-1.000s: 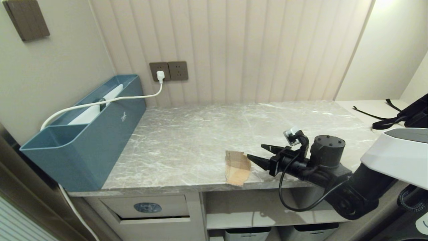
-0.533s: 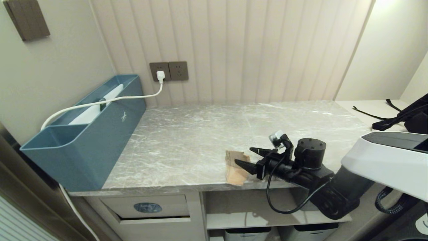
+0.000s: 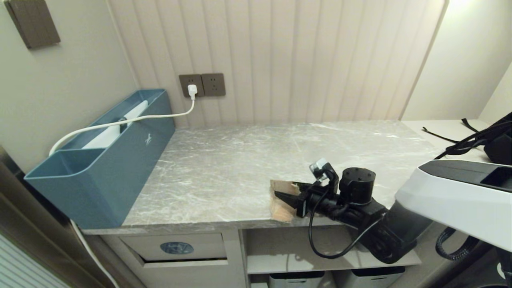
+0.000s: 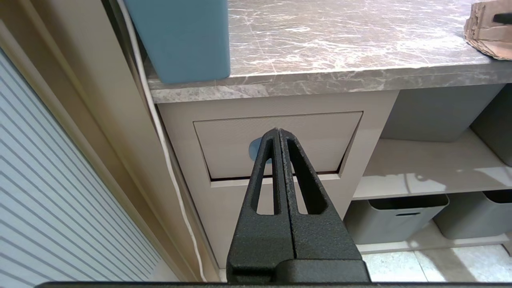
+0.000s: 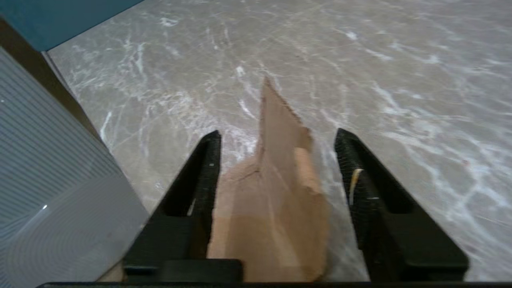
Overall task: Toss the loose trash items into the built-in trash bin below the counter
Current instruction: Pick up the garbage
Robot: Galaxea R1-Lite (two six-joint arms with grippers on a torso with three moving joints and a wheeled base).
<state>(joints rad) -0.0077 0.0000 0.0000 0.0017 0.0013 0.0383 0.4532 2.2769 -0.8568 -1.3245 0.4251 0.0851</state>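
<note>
Jaws of the right gripper (image 3: 289,191) stand apart, straddling a cardboard scrap (image 5: 276,192) at the marble counter's (image 3: 224,176) front edge; left gripper (image 4: 279,132) closed before the beige bin flap (image 4: 312,136). Ribbed wall panelling behind.

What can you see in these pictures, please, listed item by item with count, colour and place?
cardboard scrap: one, brown, at the counter's front edge, between the right gripper's fingers
counter: one, grey marble with white veins, along the wall
trash bin flap: one, beige with a blue oval sticker, below the counter's left end
long box: one, teal, on the counter's left end
cable: one, white, plugged into the wall socket
storage bins: two, grey, under the open shelf
bag straps: black, far right
left gripper: black, fingers shut, facing the flap
right gripper: black, fingers apart around the scrap
</note>
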